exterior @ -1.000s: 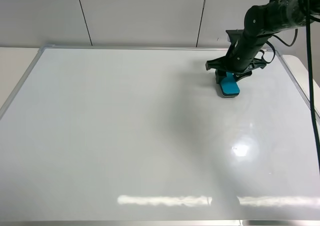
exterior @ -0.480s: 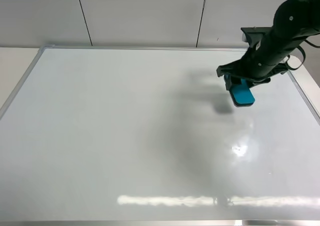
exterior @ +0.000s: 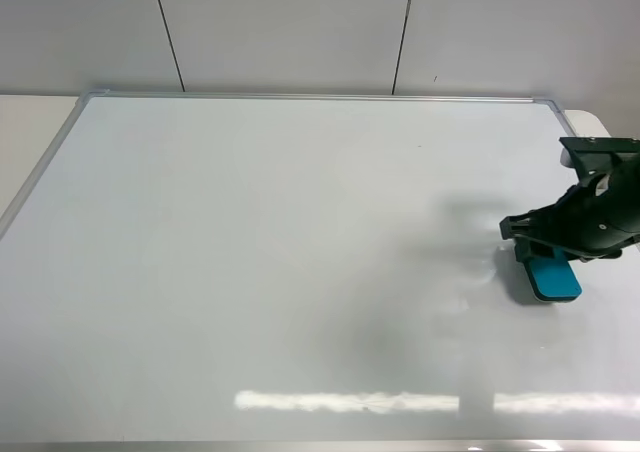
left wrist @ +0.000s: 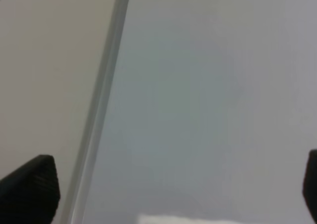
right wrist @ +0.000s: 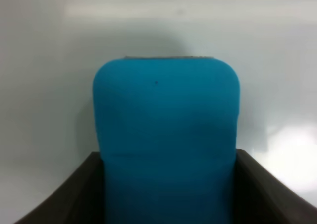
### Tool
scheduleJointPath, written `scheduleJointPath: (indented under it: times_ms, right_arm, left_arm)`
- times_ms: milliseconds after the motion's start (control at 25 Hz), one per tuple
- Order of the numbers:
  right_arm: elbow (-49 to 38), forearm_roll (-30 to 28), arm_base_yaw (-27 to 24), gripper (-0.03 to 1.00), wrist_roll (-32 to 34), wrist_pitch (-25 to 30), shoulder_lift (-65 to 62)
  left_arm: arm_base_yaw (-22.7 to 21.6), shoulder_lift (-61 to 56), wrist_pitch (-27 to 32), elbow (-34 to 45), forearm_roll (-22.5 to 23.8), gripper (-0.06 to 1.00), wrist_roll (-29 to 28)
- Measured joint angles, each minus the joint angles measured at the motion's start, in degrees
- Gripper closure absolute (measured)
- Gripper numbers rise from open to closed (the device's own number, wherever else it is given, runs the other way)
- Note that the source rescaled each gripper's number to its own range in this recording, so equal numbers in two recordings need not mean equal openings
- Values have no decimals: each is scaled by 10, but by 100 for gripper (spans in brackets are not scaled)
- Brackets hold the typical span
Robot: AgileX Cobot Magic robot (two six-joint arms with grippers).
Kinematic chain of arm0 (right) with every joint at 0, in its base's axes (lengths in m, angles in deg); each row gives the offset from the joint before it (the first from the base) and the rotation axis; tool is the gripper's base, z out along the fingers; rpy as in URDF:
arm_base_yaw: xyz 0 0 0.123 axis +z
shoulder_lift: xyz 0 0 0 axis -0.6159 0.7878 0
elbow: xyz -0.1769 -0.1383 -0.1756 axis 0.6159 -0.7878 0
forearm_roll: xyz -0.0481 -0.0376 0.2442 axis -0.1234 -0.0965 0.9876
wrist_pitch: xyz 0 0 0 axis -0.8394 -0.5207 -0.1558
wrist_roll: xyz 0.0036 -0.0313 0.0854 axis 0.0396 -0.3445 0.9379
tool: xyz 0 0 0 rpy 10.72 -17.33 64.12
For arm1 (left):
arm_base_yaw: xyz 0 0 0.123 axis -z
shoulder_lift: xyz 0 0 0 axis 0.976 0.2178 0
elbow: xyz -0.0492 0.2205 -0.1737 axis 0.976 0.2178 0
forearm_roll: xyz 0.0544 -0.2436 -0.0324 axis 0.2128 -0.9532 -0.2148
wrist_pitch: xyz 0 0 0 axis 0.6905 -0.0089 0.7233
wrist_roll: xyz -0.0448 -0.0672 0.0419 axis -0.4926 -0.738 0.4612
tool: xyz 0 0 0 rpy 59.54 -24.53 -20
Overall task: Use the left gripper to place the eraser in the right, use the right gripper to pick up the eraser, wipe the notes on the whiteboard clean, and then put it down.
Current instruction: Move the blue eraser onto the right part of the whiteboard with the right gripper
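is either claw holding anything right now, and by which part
The right claw holds the eraser, clamped on its two long sides at the near end; the far end sticks out free. The left claw is open and holds nothing.

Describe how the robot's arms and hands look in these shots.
Only the right arm shows from above: matte black, chunky, with a boxy block on top near the board's edge. Its right hand is black too, with dark fingers that look brownish-black and flat-walled up close. Of the left hand, only two black rounded fingertips show. No cables, markings or sleeves are visible.
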Motion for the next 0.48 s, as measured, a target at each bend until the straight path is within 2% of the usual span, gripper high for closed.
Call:
scheduleJointPath:
  times_ms: [200,480]
  right_arm:
    - [-4,-22,-20,96,-10,-8,-9]
    - [-4,-25,-21,96,-10,-21,-3]
  left_arm:
    - [0,0,0,0,0,-6,0]
    - [0,0,0,0,0,-6,0]
